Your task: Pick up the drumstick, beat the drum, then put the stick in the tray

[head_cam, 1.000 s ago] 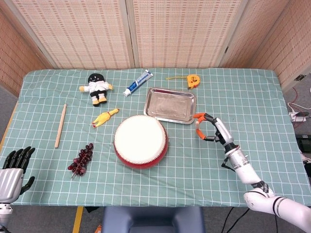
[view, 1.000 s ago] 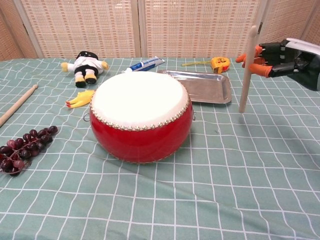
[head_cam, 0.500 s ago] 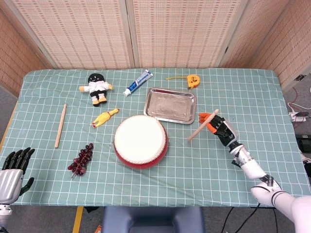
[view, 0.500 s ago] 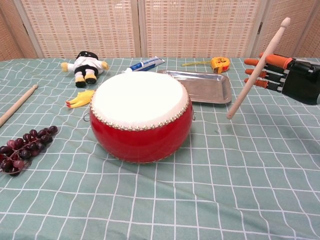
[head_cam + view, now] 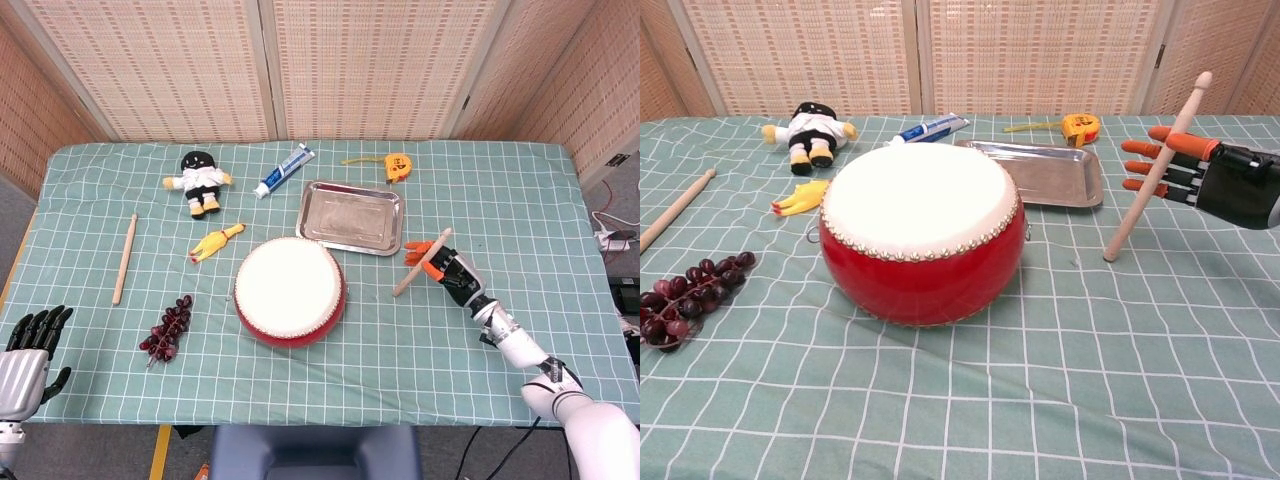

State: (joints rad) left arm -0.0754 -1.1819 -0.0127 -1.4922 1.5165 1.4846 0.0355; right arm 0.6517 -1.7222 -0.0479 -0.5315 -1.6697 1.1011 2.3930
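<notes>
Right hand (image 5: 1200, 175) clamps the pale wooden drumstick (image 5: 1150, 170), now tilted from upright, tip low at 3 o'clock of the red white-skinned drum (image 5: 922, 230) | no beat yet | left hand (image 5: 28, 345) idle, fingers apart | steel tray (image 5: 351, 217) at 1.
</notes>
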